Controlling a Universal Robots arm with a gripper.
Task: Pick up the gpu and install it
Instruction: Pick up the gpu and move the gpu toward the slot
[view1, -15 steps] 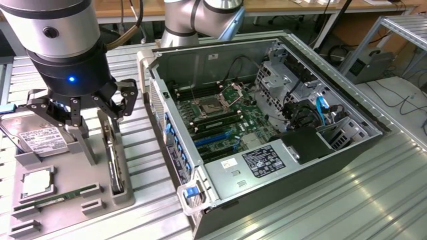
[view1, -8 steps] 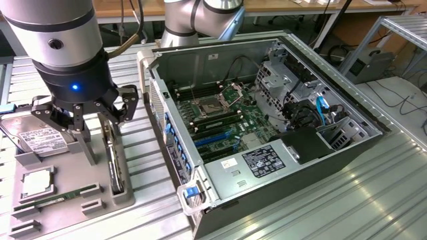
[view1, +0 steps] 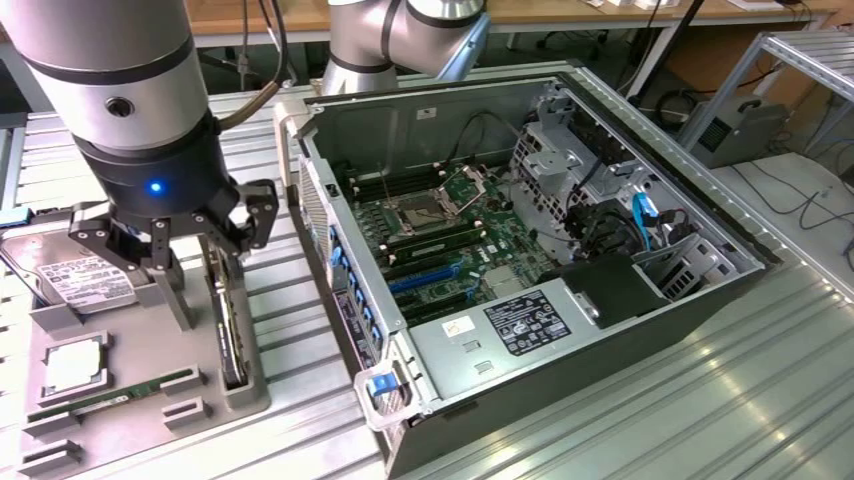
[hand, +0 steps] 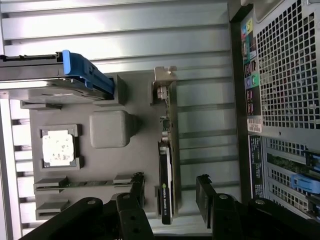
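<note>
— What is hard to make out here?

— In the exterior view the gripper (view1: 194, 250) is a dark cluster in front of the dark card, so its fingertips blur into what lies behind them. The arm's thick wrist runs out of the picture above. In the wrist view the gripper (hand: 170, 195) is cut off by the picture's edge, and the gpu (hand: 167, 170) shows edge-on, so its fan face cannot be seen.

— Where is the gpu?

— It stands on its long edge in a slot of the grey tray (hand: 100, 165), with its silver bracket at the end away from the gripper. In the exterior view the gpu (view1: 232, 345) sits on the side of the tray (view1: 147, 345) nearest the open computer case (view1: 400, 110).

— And the fingers?

— They are spread apart. In the wrist view the fingers (hand: 136, 192) stand one on each side of the card's end, with a gap between each finger and the card. I cannot tell how far down they reach.

— How is the arm posed?

— Its wrist points straight down over the tray at the exterior view's left, with a blue light lit on it. The hard drive (view1: 80, 275), the processor chip (view1: 74, 365) and the memory stick (view1: 114, 395) lie in the tray beside it, apart from the gripper.
</note>
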